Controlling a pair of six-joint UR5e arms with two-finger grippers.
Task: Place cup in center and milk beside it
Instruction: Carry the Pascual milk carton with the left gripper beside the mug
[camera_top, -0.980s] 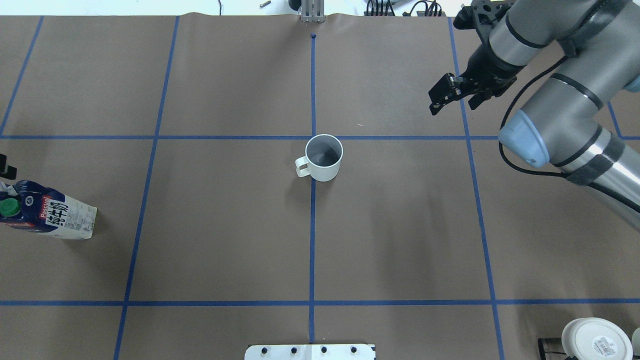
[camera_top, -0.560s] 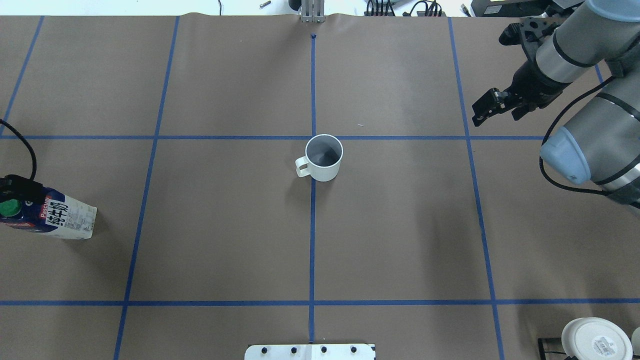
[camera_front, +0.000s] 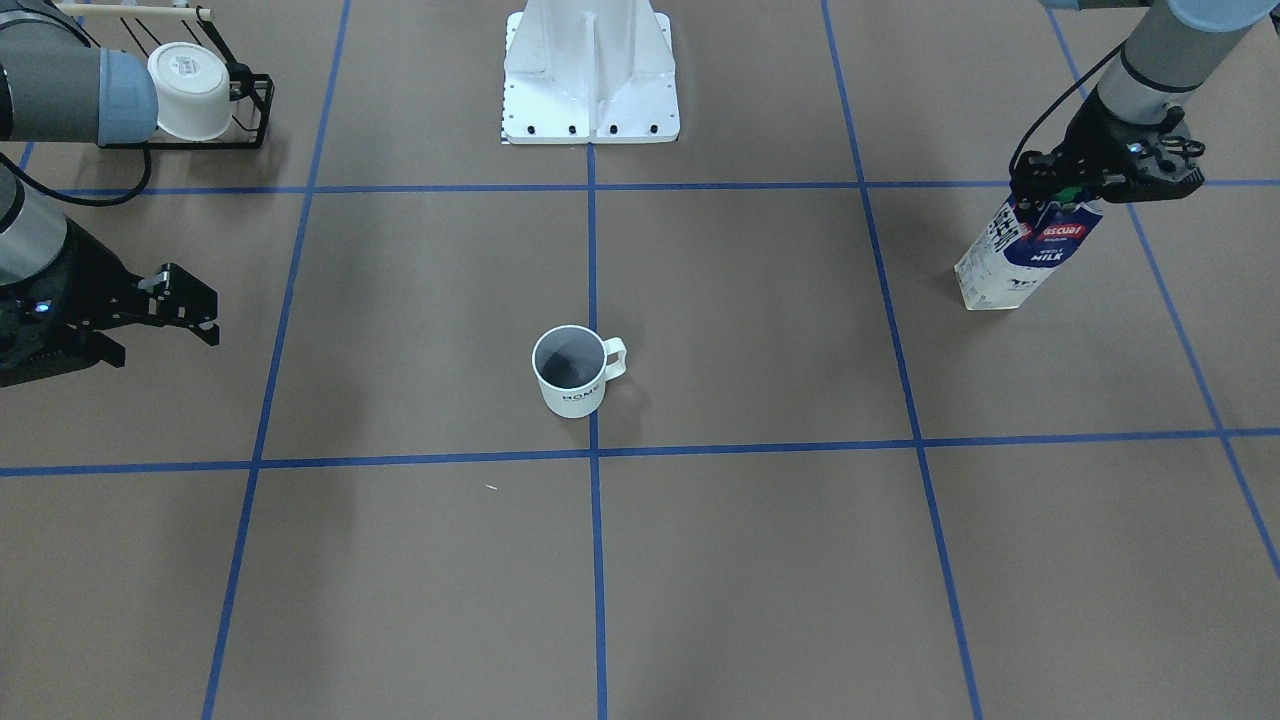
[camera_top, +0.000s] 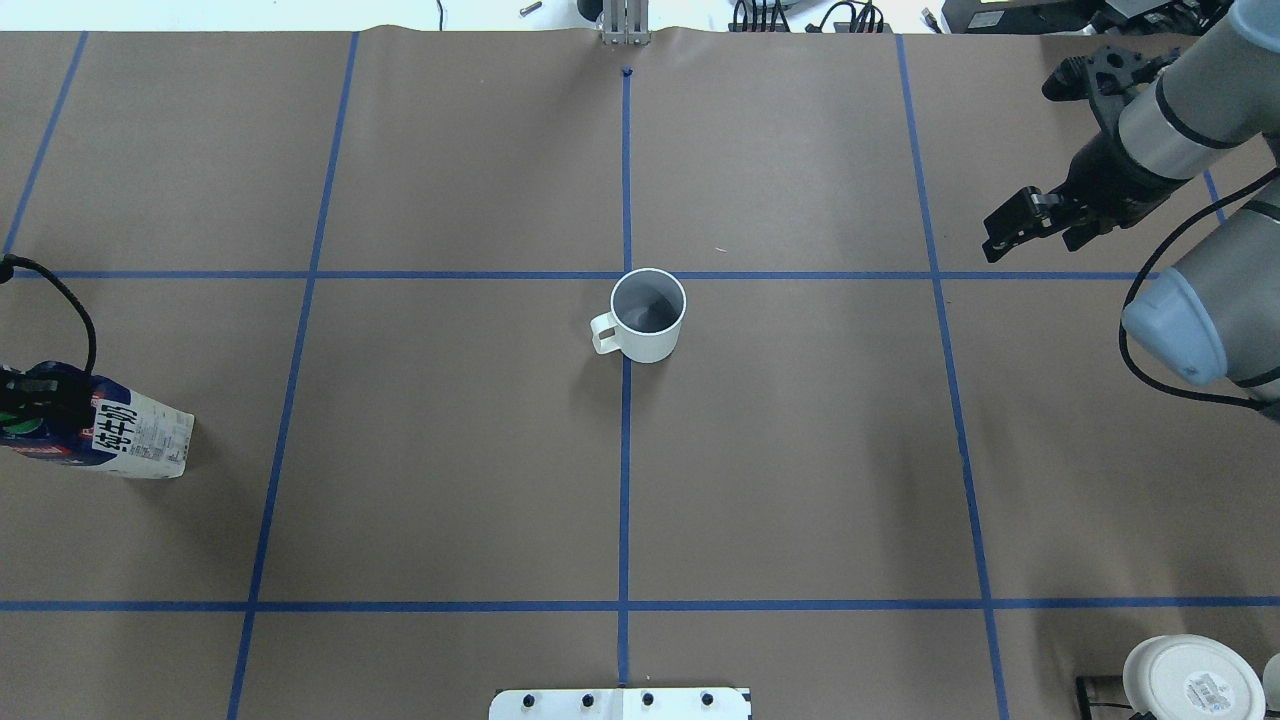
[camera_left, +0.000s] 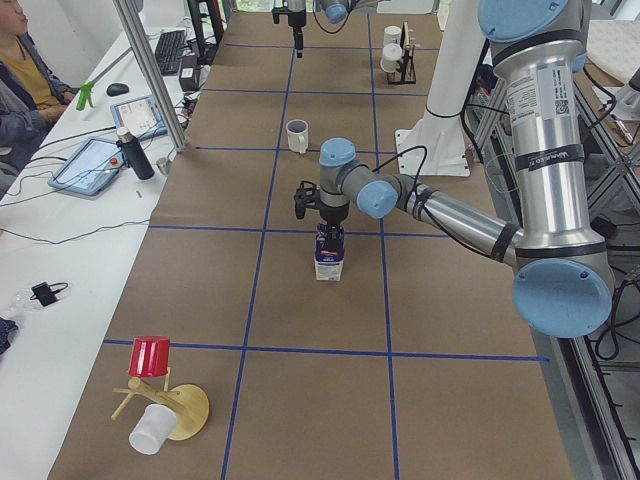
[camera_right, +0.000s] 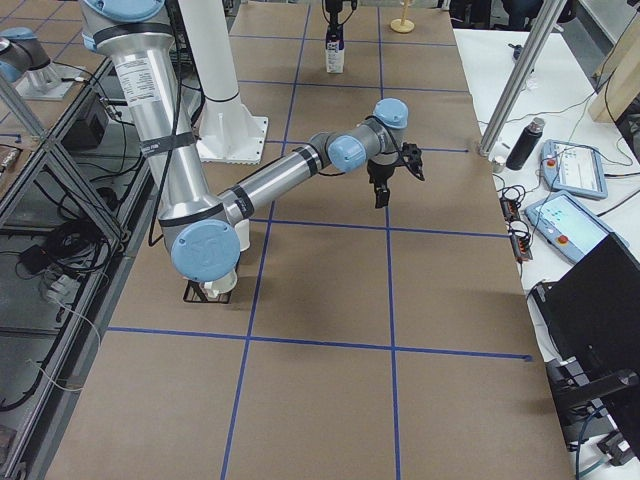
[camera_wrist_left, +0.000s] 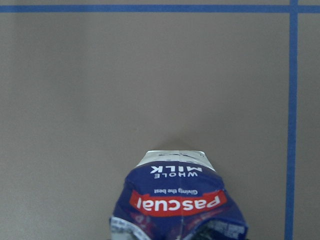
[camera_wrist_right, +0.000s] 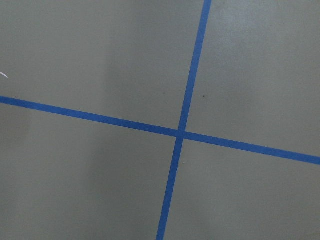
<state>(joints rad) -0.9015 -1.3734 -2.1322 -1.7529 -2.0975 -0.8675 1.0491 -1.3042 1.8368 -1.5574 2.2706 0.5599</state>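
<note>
At centre (camera_top: 625, 400): "HOME" cup (camera_top: 648, 318) | "Pascual" milk (camera_front: 1020, 262) under left pincer (camera_front: 1065, 185), grip unclear | right pincer (camera_front: 190, 300) spread

Overhead, front: opposite sides of cup (camera_top: 648, 312)

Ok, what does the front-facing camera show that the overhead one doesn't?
Only front-facing: the dark HOME lettering on the small white mug, and the whole left hand at the top of the tall blue-and-white milk carton. Both: the carton's black-printed side panel, the mug on the centre tape line, the carton far to the robot's left, the open right hand holding nothing.
</note>
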